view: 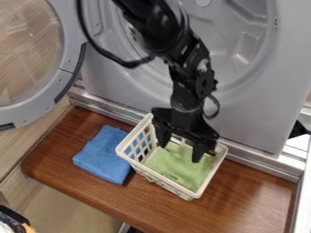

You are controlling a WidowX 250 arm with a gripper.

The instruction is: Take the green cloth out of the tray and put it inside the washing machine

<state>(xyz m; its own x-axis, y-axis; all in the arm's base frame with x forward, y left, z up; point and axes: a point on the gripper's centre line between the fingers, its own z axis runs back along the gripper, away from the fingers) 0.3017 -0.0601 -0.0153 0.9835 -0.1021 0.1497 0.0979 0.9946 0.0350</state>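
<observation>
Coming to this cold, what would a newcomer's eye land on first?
The black arm, hanging before the grey washer, its open hand down at the green cloth in the white basket. Next, the bright blue cloth on the wood left of the basket in the picture, and the round door swung open at upper left.

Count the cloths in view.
2. Blue cloth: folded, on the wooden board, beside the basket on the image's left. Green cloth: inside the off-white plastic basket, under the open end effector. More could be hidden beneath either.
</observation>
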